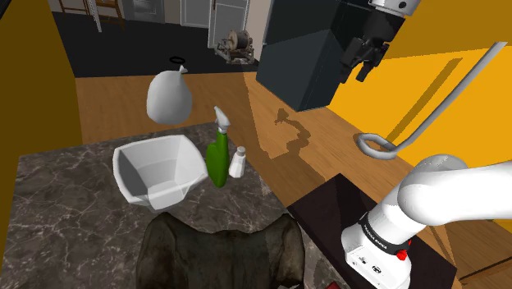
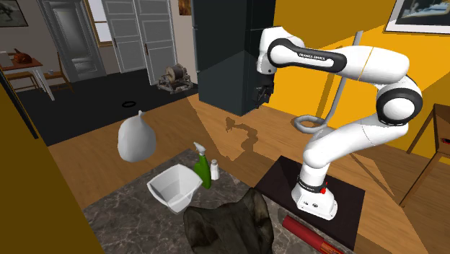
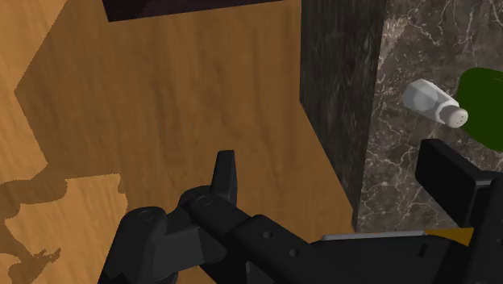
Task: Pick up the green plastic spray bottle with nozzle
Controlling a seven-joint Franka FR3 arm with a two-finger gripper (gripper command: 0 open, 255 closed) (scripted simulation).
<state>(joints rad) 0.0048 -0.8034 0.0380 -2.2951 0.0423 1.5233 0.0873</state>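
Green and upright, the bottle (image 1: 217, 160) stands on a dark marble counter (image 1: 66, 205), near the edge that faces the wooden floor (image 1: 328, 123). Its long axis runs straight up from the counter. A pale nozzle (image 1: 221, 117) sits on top, and its head slants toward the shoulder view's upper left; the exact way the spout faces is too small to tell. A white shaker (image 1: 238, 162) stands just beside the bottle, on the shoulder view's right. A white bowl (image 1: 131, 152) sits close on the other side, with a pale grey bag (image 1: 169, 96) behind it. A dark, crumpled mass (image 1: 221, 250) lies at the near end of the counter.

In the second exterior view the bottle (image 2: 201, 173) stands between the bowl (image 2: 173, 189) and the shaker (image 2: 214, 170), with the bag (image 2: 135, 138) beyond them.

The gripper (image 1: 353, 70) hangs high over the floor in front of a dark cabinet (image 1: 304, 49), well apart from the bottle. It shows there in the second exterior view (image 2: 264, 95) too, at the end of the bent white arm.

In the wrist view the gripper (image 3: 334, 161) has its two black fingers (image 3: 226, 173) spread wide with nothing between them. Past one finger lie the counter (image 3: 403, 48), the shaker (image 3: 434, 102) and a rounded piece of the bottle (image 3: 484, 101).
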